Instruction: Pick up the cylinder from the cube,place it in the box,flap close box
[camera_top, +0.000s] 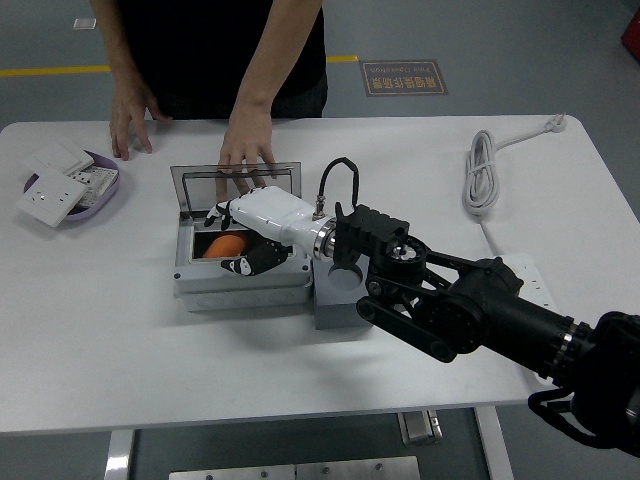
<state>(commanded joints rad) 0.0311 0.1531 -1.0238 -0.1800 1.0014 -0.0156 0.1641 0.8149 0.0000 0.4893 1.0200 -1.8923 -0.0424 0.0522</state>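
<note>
Right hand: white-shelled, reaching in from the right over the open grey box, fingers loosely spread just above the orange cylinder, gripping nothing
Cylinder: lying on its side inside the box, between the fingertips and thumb tip
Cube: grey, touching the box's right side, its round socket partly hidden under the black forearm
Lid: clear flap folded back on the far side, held open by a person's hand
Person's other hand: resting on the table's far edge, near a purple tray of white switch plates
Far right: coiled white cable on the white table, well apart from the box
</note>
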